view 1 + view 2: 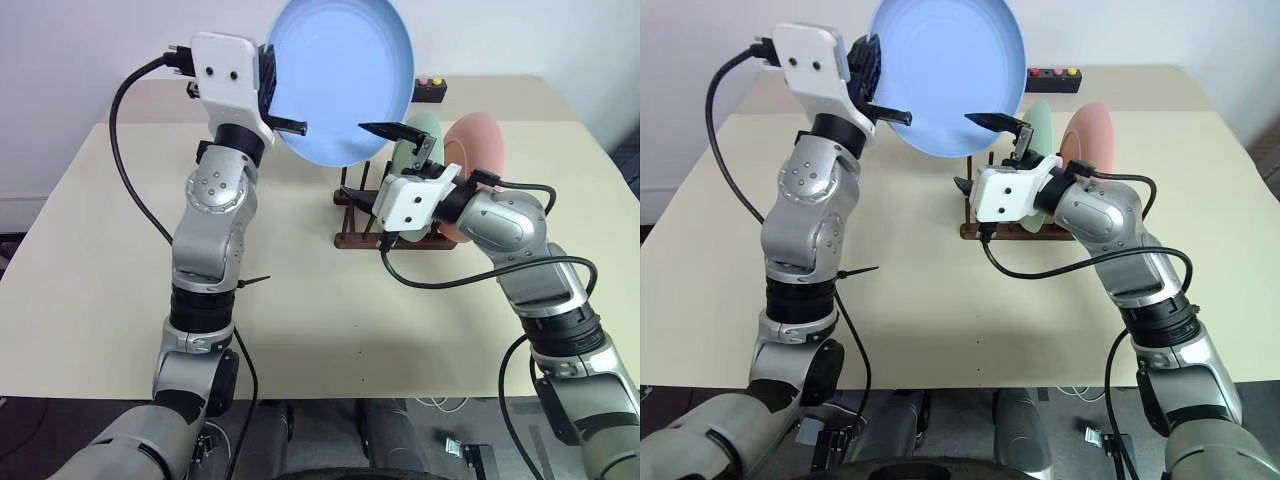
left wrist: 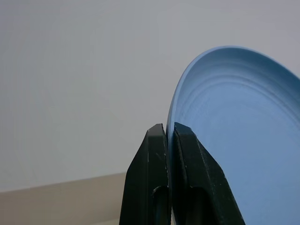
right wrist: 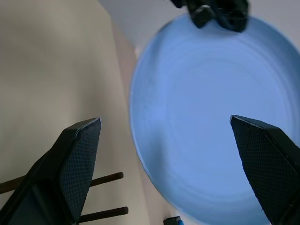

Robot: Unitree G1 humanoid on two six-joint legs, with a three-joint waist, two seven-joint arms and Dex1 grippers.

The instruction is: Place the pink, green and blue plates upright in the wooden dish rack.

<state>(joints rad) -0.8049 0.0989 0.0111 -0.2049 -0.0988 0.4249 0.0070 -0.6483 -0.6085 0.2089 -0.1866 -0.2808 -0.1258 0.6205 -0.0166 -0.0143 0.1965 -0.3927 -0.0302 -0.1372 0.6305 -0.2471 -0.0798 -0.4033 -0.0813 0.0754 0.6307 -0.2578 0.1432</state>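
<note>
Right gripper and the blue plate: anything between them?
Nothing. In the right wrist view the open right gripper faces the blue plate across bare air.

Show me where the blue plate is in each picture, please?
Left eye view: the blue plate is top centre, held up by its rim in the left gripper.
Right eye view: top centre, above the wooden dish rack.
Left wrist view: on the right side, its rim pinched between the black fingers.
Right wrist view: centre, between the open right gripper's fingers.
Shared landmark: the left gripper on the plate's rim.
</note>
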